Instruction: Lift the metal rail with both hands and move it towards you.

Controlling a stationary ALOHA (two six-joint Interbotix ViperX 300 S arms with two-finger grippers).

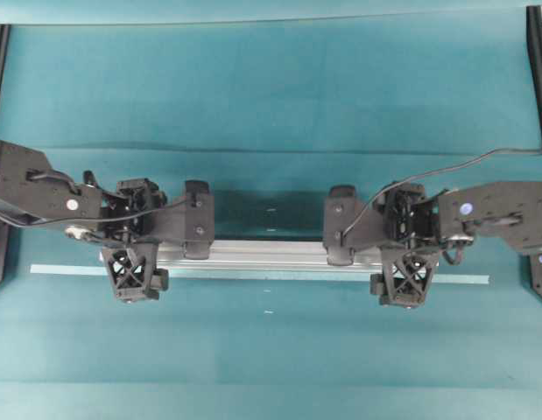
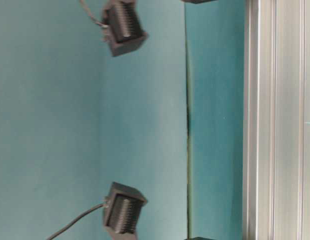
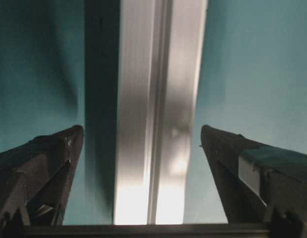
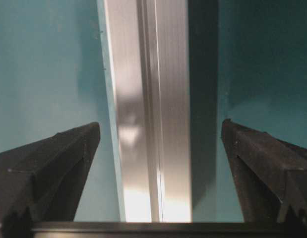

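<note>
Here both tools, left [image 3: 143,148] and right [image 4: 160,144], straddle the metal rail [image 1: 266,255] spread, on teal tabletop [image 1: 271,87].

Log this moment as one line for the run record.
rail: flat on table | left gripper: open, straddling rail | right gripper: open, straddling rail | grasp: not yet made

There was one metal rail [image 1: 271,255], a single silver grooved bar lying across the teal tabletop [image 1: 271,96]. Two black arms reached in, each ending in one pincer, so the left pincer [image 1: 132,273] and the right pincer [image 1: 407,278] made two in all, and each wrist view showed two dark fingers [image 3: 41,163] either side of the rail. Beside the rail lay one thin pale tape strip [image 1: 463,279].
</note>
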